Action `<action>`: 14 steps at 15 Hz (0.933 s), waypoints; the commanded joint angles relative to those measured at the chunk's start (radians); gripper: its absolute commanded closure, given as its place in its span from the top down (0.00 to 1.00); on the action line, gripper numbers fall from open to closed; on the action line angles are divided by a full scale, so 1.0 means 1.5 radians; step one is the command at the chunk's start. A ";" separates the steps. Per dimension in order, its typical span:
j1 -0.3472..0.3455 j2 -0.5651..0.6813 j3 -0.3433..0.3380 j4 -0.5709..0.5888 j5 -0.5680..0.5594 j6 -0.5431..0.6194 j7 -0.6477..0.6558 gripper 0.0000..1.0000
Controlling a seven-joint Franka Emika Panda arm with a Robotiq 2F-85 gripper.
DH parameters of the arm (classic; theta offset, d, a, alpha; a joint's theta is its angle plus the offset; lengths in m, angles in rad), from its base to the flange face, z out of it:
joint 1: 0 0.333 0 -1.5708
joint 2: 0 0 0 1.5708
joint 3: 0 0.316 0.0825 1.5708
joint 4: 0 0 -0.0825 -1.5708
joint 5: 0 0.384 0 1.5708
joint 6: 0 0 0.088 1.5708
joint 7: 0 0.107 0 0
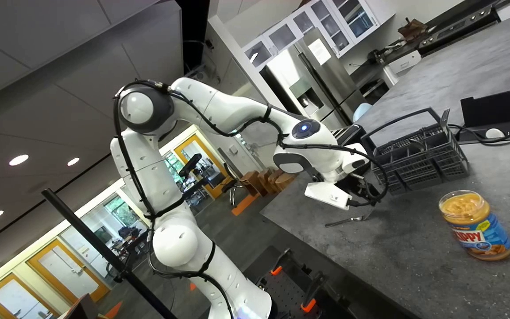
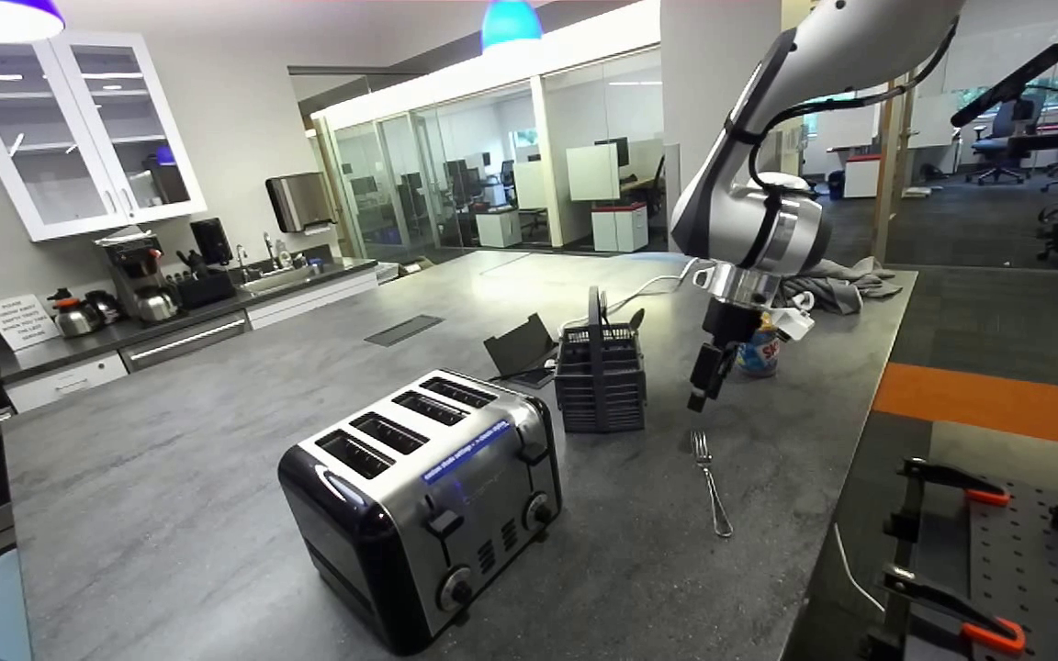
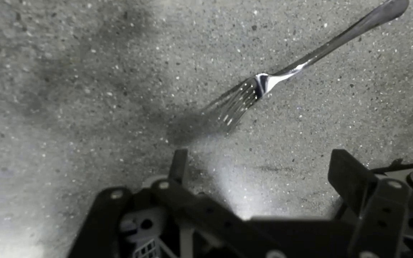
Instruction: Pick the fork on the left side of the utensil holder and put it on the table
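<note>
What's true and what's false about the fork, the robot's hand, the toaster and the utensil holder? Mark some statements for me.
The fork lies on the table. True.
The hand is open. True.
The hand grips the fork. False: the fork lies apart from it.
The toaster and utensil holder stand on the table. True.
The toaster has two slots. False: it has four.
The utensil holder lies on its side. False: it stands upright.

"Fork (image 3: 300, 67)?"
"Smooth, shiny metal by the look of it."
"And the desk (image 3: 328, 118)?"
"Speckled like stone, mostly matt. The utensil holder (image 2: 601, 393) seems dull plastic."
"The toaster (image 2: 492, 487)?"
"Metal front, glossy end. Beyond it, soft, rumpled cloth (image 2: 846, 289)."
</note>
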 commanded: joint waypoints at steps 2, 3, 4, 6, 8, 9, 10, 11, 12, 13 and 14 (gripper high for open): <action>0.071 -0.124 -0.030 -0.090 -0.107 0.071 0.228 1.00; 0.082 -0.140 -0.034 -0.102 -0.130 0.091 0.282 1.00; 0.096 -0.148 -0.042 -0.113 -0.146 0.117 0.333 1.00; 0.111 -0.158 -0.046 -0.135 -0.196 0.176 0.438 1.00; 0.046 -0.156 0.019 -0.153 -0.278 0.227 0.543 1.00; 0.033 -0.153 0.026 -0.161 -0.331 0.240 0.598 1.00; 0.019 -0.148 0.028 -0.165 -0.389 0.245 0.650 1.00; 0.054 -0.153 -0.019 -0.172 -0.456 0.242 0.708 1.00; 0.053 -0.153 -0.026 -0.171 -0.515 0.234 0.763 1.00; 0.055 -0.157 -0.041 -0.164 -0.578 0.212 0.815 1.00; 0.046 -0.135 -0.020 -0.154 -0.507 0.223 0.743 1.00</action>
